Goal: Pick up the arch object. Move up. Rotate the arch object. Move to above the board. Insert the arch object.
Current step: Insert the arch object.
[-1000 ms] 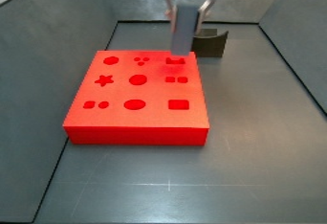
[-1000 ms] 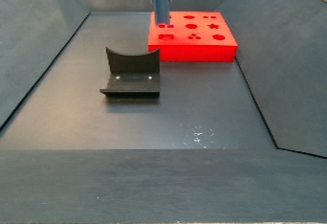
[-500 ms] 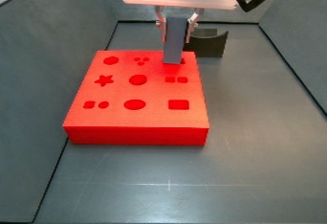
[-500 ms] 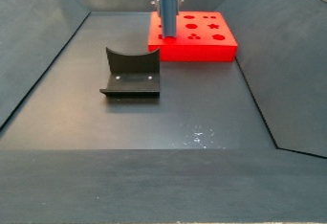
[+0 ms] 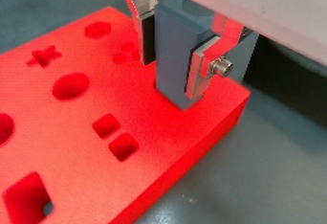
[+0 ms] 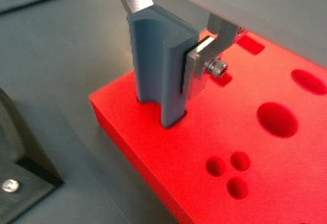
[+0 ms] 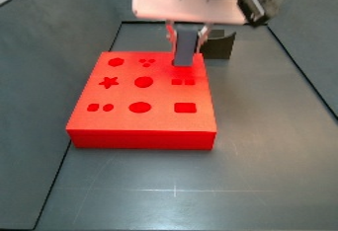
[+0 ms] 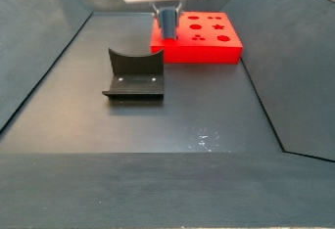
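1. The two-finger gripper (image 6: pixel 173 51) is clamped on the arch object (image 6: pixel 161 65), a slim grey-blue block with smooth matte faces, held upright with its lower end sunk into a cut-out near one corner of the board (image 6: pixel 192 146), a large flat red-orange rectangular block
2. In a side view the gripper (image 7: pixel 187 38) sits low over the far edge of the board (image 7: pixel 142 116), on the side nearest the fixture (image 7: pixel 218 45), a dark L-shaped bracket
3. In a wrist view the fingers (image 5: pixel 205 63) show as flat silver plates with a screw head, pressed against the arch object (image 5: pixel 179 60)
4. Judged from this, insertion is under way; how deep the piece sits cannot be told
5. Risk: a slight tilt could jam the piece on the cut-out's rim, and downward force would then slide it between the pads
6. Risk: letting go too early could leave it leaning, half seated
7. The board (image 5: pixel 76 123) looks soft and matte, with crisp-edged holes: circles, a star, small squares
8. The fixture (image 8: pixel 133 74) stands well apart from the board (image 8: pixel 203 37) on the dark grey floor (image 8: pixel 197 125)
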